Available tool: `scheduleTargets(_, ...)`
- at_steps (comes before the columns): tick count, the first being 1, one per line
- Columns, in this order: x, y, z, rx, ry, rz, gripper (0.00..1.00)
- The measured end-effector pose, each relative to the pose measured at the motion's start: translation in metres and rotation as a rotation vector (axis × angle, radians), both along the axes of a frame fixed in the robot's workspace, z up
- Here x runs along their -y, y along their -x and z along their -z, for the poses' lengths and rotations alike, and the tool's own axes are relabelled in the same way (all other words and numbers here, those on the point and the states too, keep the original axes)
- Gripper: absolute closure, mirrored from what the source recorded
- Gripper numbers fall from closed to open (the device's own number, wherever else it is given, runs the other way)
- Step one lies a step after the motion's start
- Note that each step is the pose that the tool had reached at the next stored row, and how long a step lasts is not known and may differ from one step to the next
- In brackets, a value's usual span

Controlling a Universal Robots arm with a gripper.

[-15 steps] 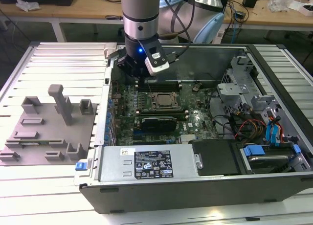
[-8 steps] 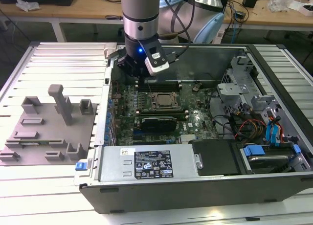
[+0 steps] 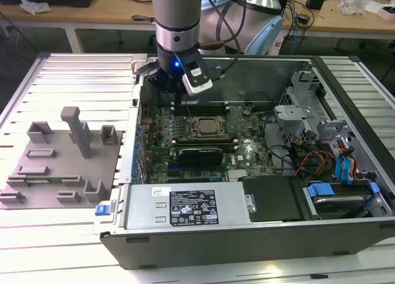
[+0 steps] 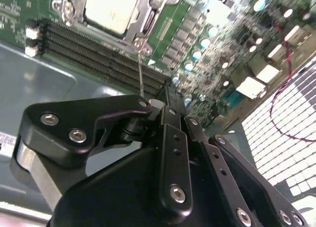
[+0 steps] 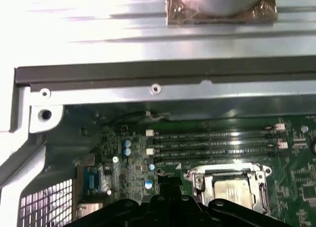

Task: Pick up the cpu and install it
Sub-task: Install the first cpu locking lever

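Silvery-grey cpu [image 3: 203, 127] is lying in the socket [image 5: 197, 181] on the green motherboard [image 3: 247, 151], inside the open computer case [image 3: 247, 241] sitting on the ridged counter [image 3: 62, 247]. The gripper [image 3: 177, 104] is hovering just beside it, toward the exterior view's left, jaws drawn together and gripping nothing. The power supply [image 3: 142, 204] is carrying a white label [image 3: 192, 207], its print too small to read.
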State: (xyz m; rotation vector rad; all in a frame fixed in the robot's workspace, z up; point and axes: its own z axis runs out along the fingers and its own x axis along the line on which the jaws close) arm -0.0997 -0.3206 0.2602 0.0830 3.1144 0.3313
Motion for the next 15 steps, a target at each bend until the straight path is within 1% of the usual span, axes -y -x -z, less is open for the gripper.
scheduleTargets(2,0.0,0.0,0.0001,0.0001,-0.016,0.0,0.89)
scheduleTargets(4,0.0,-0.0012,0.0002,0.0,-0.0162,0.0,0.89)
scheduleTargets(5,0.0,-0.0042,0.0003,-0.0001,-0.0161,0.0,0.89)
scheduleTargets(7,0.0002,-0.0125,0.0004,-0.0013,-0.016,0.0,0.89)
scheduleTargets(8,0.0004,-0.0196,0.0005,-0.0029,-0.0161,0.0,0.89)
scheduleTargets(10,0.0011,-0.0297,0.0008,-0.0061,-0.016,0.0,0.89)
scheduleTargets(13,0.0023,-0.0386,0.0011,-0.0095,-0.0161,0.003,0.89)
scheduleTargets(15,0.0025,-0.0417,0.0012,-0.0108,-0.016,0.004,0.89)
